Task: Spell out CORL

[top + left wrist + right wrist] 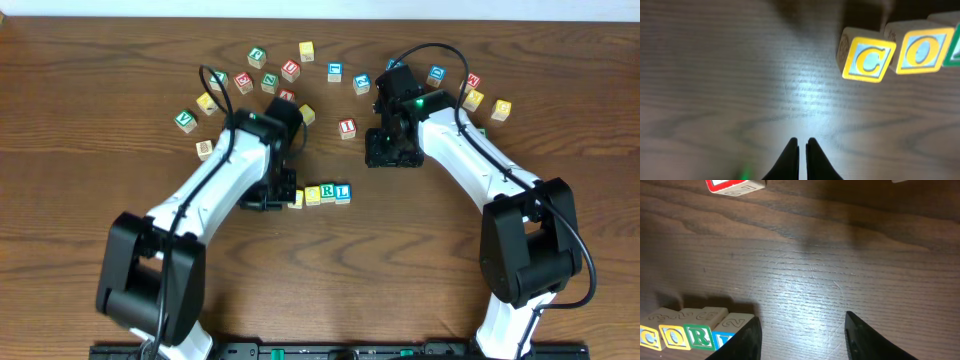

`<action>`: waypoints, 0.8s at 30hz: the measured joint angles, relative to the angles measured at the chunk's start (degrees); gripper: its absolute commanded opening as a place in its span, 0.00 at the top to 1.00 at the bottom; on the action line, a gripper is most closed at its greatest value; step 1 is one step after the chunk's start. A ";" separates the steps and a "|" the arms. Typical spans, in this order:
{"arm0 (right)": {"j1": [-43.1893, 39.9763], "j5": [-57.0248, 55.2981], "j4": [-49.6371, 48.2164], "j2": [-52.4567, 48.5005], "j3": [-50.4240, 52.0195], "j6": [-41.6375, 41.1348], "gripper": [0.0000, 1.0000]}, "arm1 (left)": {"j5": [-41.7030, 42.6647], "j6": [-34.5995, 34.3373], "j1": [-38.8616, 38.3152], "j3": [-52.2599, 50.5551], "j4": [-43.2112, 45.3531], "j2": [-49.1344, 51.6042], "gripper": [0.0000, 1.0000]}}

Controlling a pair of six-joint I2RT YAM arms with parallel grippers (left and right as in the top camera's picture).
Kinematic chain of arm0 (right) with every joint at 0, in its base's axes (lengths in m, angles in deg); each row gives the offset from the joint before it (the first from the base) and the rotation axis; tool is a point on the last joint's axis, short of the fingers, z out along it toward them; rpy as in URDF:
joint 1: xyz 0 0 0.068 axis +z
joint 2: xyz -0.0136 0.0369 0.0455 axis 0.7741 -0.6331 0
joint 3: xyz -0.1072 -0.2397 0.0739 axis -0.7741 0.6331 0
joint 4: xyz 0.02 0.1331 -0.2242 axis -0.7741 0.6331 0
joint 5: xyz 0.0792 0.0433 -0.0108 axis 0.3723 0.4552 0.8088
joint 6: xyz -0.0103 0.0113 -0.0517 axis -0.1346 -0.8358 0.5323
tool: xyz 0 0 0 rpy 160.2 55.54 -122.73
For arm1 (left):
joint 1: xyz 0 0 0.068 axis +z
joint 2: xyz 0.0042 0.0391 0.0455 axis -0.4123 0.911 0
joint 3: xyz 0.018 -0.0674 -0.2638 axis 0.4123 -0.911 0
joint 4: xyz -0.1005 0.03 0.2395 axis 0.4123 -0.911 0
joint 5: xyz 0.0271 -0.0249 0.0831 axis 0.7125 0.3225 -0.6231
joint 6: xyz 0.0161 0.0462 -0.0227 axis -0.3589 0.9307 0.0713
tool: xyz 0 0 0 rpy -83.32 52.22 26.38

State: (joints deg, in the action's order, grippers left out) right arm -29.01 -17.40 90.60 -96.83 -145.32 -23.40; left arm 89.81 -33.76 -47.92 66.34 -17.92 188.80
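Left gripper (803, 142) closed beside CORL row (328, 192); row runs left-right.

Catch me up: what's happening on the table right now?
The C cube, O cube, R cube and L cube sit in a row reading CORL. The left gripper is shut and empty, close to the C end. The right gripper is open and empty near the L end. Other letter cubes lie scattered farther back.

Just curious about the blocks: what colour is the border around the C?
Yellow on the C block; clearest in the left wrist view.
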 measured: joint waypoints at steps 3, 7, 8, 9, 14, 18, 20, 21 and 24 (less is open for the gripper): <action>0.00 0.02 0.63 0.00 -0.02 0.44 0.71 | -0.02 -1.33 -0.04 -4.17 3.02 -4.55 0.93; 0.00 0.68 1.03 0.00 0.00 0.70 0.96 | -0.04 -2.97 0.55 -7.23 5.16 -10.25 0.93; -0.02 1.40 1.05 0.00 0.00 0.96 0.98 | -0.04 -3.45 0.76 -7.89 5.70 -11.04 0.93; -0.11 2.34 1.07 0.00 0.00 1.44 0.99 | -0.02 -3.91 1.01 -8.44 6.08 -11.43 0.93; -2.58 11.67 1.01 0.00 0.00 5.53 0.99 | 0.17 -5.73 1.31 -11.78 8.52 -11.47 0.92; -7.41 19.34 0.63 0.00 0.83 9.05 0.99 | 0.63 -6.97 1.29 -12.79 9.60 -11.47 0.93; -10.12 22.36 -0.96 0.00 2.84 10.51 0.99 | 0.66 -7.23 1.29 -12.90 10.08 -11.47 0.93; -10.97 23.26 -1.64 0.00 3.89 10.91 0.99 | 0.66 -7.26 1.29 -12.90 10.16 -11.47 0.93; -12.70 25.92 -4.87 0.00 8.44 11.89 0.99 | 0.83 -7.78 1.29 -12.94 10.78 -11.47 0.93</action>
State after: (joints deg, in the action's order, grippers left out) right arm -41.70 8.52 85.72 -96.83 -136.88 -11.51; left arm 90.64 -41.54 -46.63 53.40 -7.15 177.33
